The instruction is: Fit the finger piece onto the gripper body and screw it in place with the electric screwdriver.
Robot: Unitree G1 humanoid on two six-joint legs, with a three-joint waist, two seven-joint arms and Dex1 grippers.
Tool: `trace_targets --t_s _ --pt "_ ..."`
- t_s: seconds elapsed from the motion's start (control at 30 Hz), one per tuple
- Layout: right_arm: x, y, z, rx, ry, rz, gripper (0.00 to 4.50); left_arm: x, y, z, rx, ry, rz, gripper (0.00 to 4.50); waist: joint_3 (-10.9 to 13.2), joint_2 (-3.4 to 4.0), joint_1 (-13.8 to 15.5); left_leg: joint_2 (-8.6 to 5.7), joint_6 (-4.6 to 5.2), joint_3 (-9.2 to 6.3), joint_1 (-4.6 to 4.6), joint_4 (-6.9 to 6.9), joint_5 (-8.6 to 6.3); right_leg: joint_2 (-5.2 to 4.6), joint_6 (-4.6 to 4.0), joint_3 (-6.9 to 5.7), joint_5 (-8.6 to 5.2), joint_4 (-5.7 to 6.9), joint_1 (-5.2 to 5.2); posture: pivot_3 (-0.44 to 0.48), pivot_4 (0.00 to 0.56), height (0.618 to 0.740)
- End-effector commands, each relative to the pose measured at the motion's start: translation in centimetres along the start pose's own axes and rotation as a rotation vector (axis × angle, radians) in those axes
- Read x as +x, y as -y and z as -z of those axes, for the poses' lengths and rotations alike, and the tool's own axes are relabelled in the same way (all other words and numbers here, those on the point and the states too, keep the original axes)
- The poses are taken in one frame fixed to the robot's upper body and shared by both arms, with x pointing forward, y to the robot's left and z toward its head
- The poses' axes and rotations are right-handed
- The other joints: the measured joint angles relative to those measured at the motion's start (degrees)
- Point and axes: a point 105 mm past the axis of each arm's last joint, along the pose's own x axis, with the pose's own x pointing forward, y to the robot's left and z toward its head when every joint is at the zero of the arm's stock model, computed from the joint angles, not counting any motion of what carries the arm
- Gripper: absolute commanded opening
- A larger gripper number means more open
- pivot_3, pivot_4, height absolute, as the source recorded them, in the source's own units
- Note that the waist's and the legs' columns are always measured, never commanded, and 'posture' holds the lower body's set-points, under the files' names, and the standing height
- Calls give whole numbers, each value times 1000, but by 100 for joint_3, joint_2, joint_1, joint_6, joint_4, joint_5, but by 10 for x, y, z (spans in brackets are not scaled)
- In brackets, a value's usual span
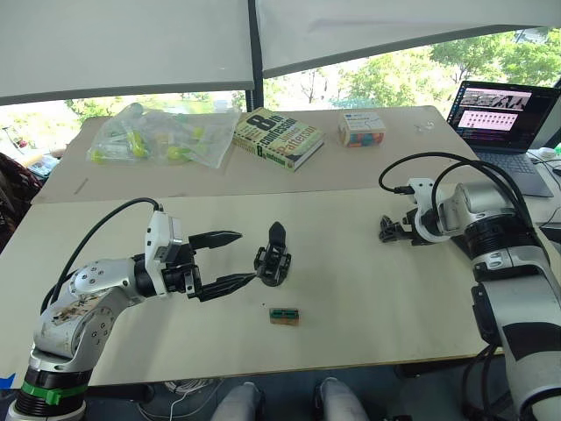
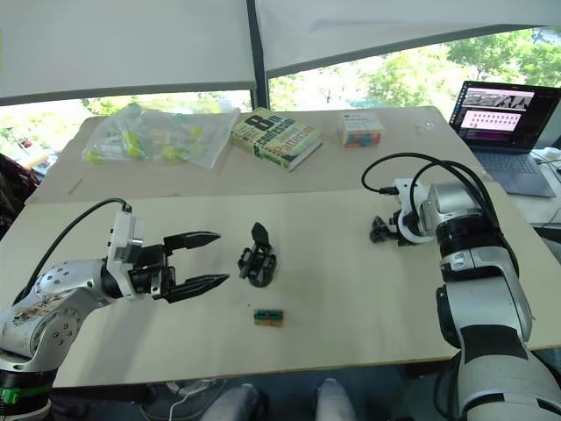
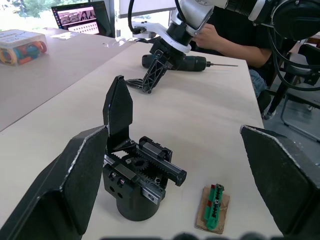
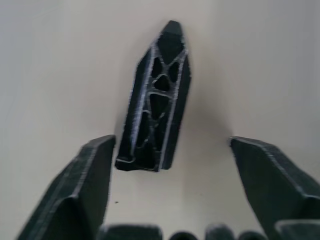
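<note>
Table: 2 pale tops butted together, seam running across behind the work area. Near top has wide bare room between the 2 arms and toward the front edge.

Far top: laptop at the right corner, book mid, clear bag of parts to the left, small box of coloured bits right of the book. All well apart from the work.

Left gripper: fingers spread wide, holding nothing, lying sideways with tips pointing at the gripper body. Lower fingertip is well above the table, short of the body and clear of it. In the left wrist view the body stands upright on the table between the 2 fingers, gear rack exposed, 1 pointed finger sticking up.

Right gripper: fingers released, tips down near the table. The finger piece lies flat on the table just ahead of the gap, ribbed side up, pointed end away from the fingers. Its blunt end sits just beside one finger; clear gap to the other.

Electric screwdriver: lying on the table just behind the right gripper in the left wrist view, bit pointing toward the right table edge. A person's hand rests near it.

Small green bit holder on a brown card: flat on the table, near the gripper body, toward the front edge.
</note>
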Motion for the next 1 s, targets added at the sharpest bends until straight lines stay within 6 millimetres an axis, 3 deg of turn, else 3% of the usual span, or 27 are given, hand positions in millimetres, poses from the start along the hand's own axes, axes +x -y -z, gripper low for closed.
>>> trace_targets --t_s 0.03,0.13,0.17,0.43,0.57,0.7,0.8,1.0 --pt "-1 -8 -3 -4 3 -41 2345 -1 1 -10 34 31 2 4500 0 0 -8 1 0 0 0 0 0 1 0 0 0 0 0 0 150 740" --pt "-3 -12 -6 -22 26 -69 1221 -1 0 -10 36 32 2 4500 0 0 -35 2 -1 3 -1 -2 0 2 0 2 0 0 -3 0 150 740" --pt "-5 -13 -7 -31 36 -79 1096 -1 0 -11 36 33 2 4500 0 0 -38 2 -1 4 -1 -3 0 2 0 3 0 0 -5 0 150 740" --pt "-53 -32 -34 -423 505 -191 1098 1 -17 -35 -37 189 -90 4500 1 1 20 0 0 4 -12 6 0 1 10 4 5 0 -12 0 150 740" --pt "-98 -73 -43 -636 861 -210 1098 7 -30 -53 -136 302 -147 4500 1 1 19 1 0 1 -13 10 0 1 13 2 7 1 -10 0 150 740" --pt "-128 -121 -38 -745 1094 -233 1098 20 -51 -71 -204 404 -240 4500 0 -2 -1 2 -4 6 -2 11 3 2 14 8 7 13 -8 0 150 740" --pt "-141 -150 -35 -744 1210 -242 1098 35 -62 -85 -266 508 -275 4500 0 -2 11 0 -17 6 0 15 11 1 14 10 7 32 -10 0 150 740" --pt "-142 -176 -29 -765 1262 -225 1098 66 -65 -93 -374 578 -272 4500 -2 -10 48 -7 -32 5 2 23 21 0 13 13 7 41 -8 0 150 740"
